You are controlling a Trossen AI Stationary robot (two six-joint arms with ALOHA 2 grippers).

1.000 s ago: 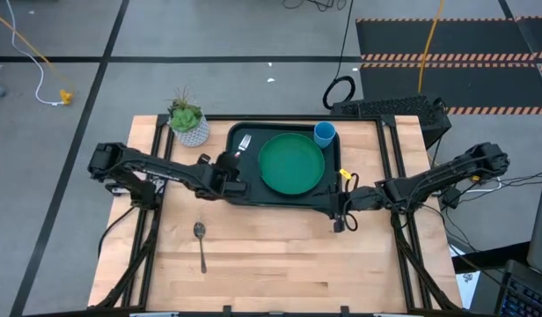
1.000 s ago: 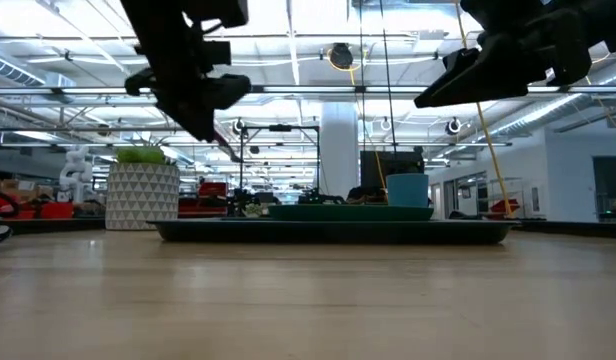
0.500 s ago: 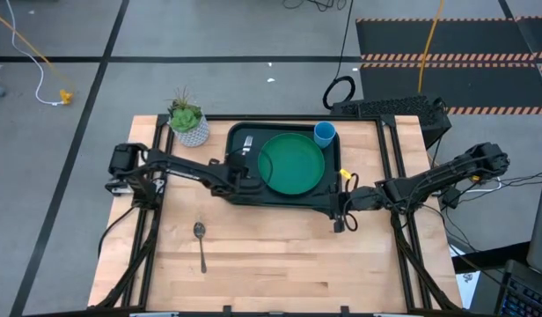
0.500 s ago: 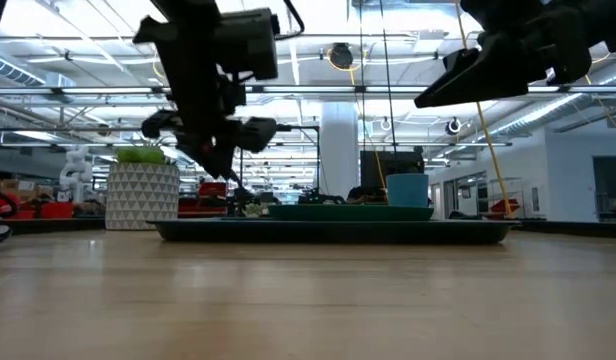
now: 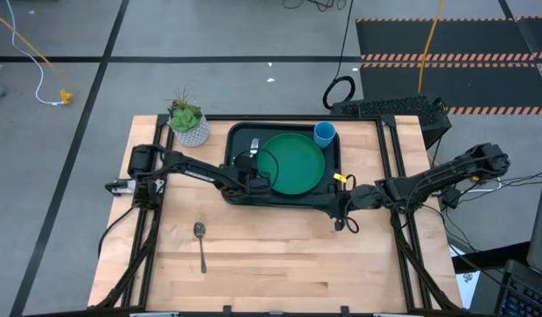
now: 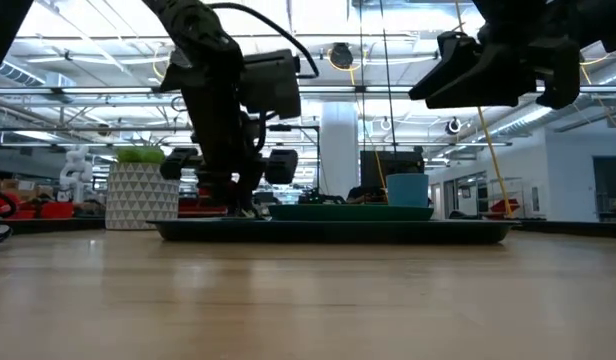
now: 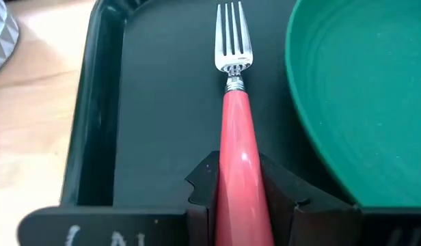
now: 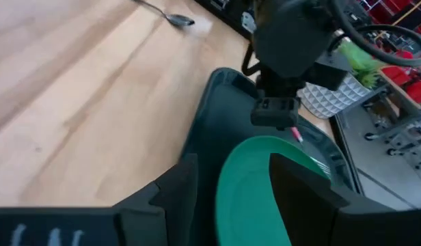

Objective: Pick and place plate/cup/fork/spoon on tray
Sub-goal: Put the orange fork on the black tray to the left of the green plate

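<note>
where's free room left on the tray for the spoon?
Little. The plate fills the middle of the tray, the cup its far right corner. The left strip holds the fork, gripped by the left claw. A narrow bare strip runs along the near rim. The spoon lies on bare tabletop.

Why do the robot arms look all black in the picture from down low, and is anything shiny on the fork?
In the low view the bright ceiling lights sit behind the left gripper, so it shows as a dark silhouette. In the left wrist view, the fork has a soft white glare streak along its red handle, and the tray shows a dull sheen.
</note>
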